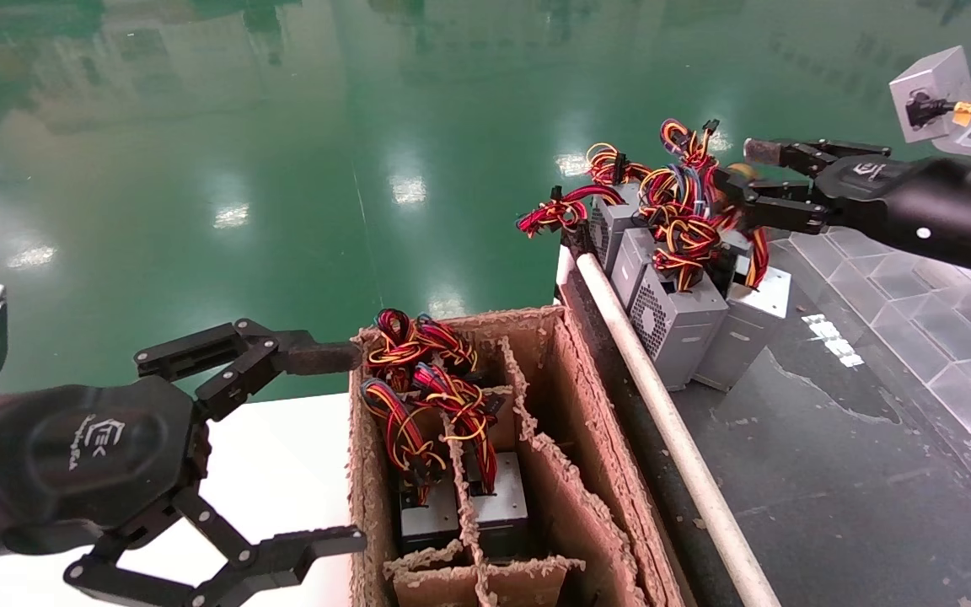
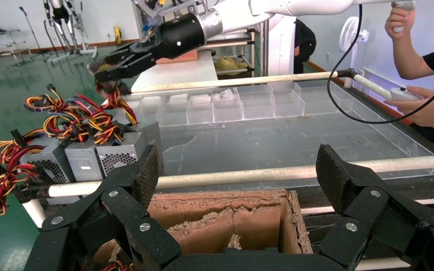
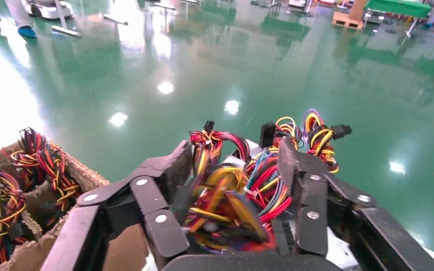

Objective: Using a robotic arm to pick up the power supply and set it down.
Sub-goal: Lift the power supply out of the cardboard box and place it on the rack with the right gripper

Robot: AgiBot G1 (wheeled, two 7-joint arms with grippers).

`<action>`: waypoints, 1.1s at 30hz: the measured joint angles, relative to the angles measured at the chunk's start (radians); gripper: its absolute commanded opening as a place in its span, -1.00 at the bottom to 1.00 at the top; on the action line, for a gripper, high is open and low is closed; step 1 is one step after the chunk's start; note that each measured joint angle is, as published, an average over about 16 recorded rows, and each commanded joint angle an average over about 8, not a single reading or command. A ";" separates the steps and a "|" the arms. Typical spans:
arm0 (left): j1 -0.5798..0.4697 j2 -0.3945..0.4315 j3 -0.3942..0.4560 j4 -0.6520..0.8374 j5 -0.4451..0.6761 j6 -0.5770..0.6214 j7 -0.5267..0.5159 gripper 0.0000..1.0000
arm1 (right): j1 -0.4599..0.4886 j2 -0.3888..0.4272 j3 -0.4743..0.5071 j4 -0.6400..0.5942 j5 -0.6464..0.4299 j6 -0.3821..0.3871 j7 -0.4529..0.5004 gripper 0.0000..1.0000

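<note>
Four silver power supplies stand in a group at the near edge of the dark table, their red, yellow and black wire bundles on top. My right gripper reaches in level with those bundles, open, its fingers on either side of a bundle. In the left wrist view the same group shows with that gripper above it. My left gripper hangs open and empty beside the cardboard box, facing across its top.
The divided cardboard box holds more power supplies with wire loops. A white rail runs along the table edge. Clear plastic trays line the far side. A person's hands are at the table's end. A white surface lies under my left arm.
</note>
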 measured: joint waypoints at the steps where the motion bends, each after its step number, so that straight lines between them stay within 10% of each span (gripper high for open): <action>1: 0.000 0.000 0.000 0.000 0.000 0.000 0.000 1.00 | -0.001 0.001 0.003 -0.001 0.004 -0.002 -0.004 1.00; 18: 0.000 0.000 0.000 0.000 0.000 0.000 0.000 1.00 | -0.069 0.042 0.090 0.018 0.137 -0.133 -0.045 1.00; 33: 0.000 0.000 0.001 0.001 -0.001 0.000 0.001 1.00 | -0.211 0.101 0.104 0.275 0.222 -0.165 0.047 1.00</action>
